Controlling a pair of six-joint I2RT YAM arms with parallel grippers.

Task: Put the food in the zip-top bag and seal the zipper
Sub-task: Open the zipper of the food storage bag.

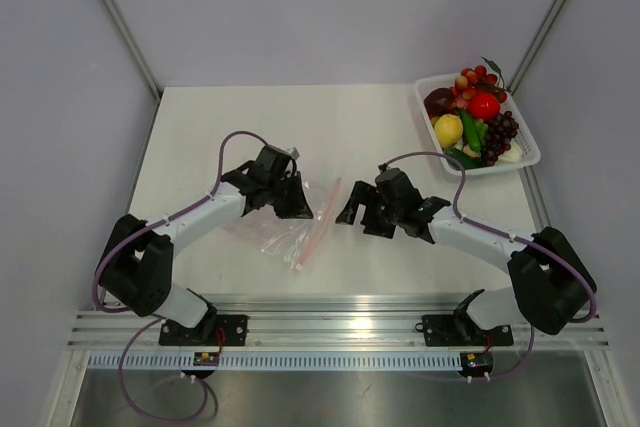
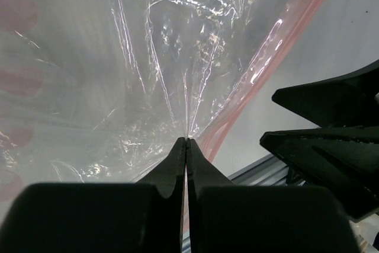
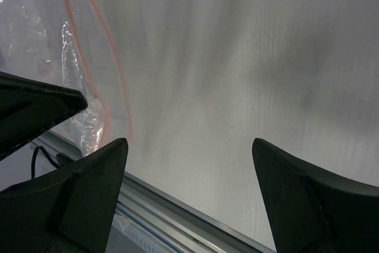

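Observation:
The clear zip-top bag (image 1: 278, 232) lies crumpled on the table between the arms, and no food shows inside it. Its pinkish-red zipper (image 1: 322, 215) runs along its right edge. My left gripper (image 1: 293, 205) is shut, pinching a fold of the bag (image 2: 177, 39) near the zipper (image 2: 266, 57). My right gripper (image 1: 357, 209) is open and empty, just right of the zipper, over bare table (image 3: 189, 146). The bag's edge (image 3: 77, 119) and zipper (image 3: 112, 69) show at the left of the right wrist view. The food (image 1: 475, 112) is piled in the basket.
A white mesh basket (image 1: 530, 152) stands at the back right corner holding the food. A metal rail (image 1: 340, 312) runs along the table's near edge. The right gripper's fingers (image 2: 331, 140) show at the right of the left wrist view.

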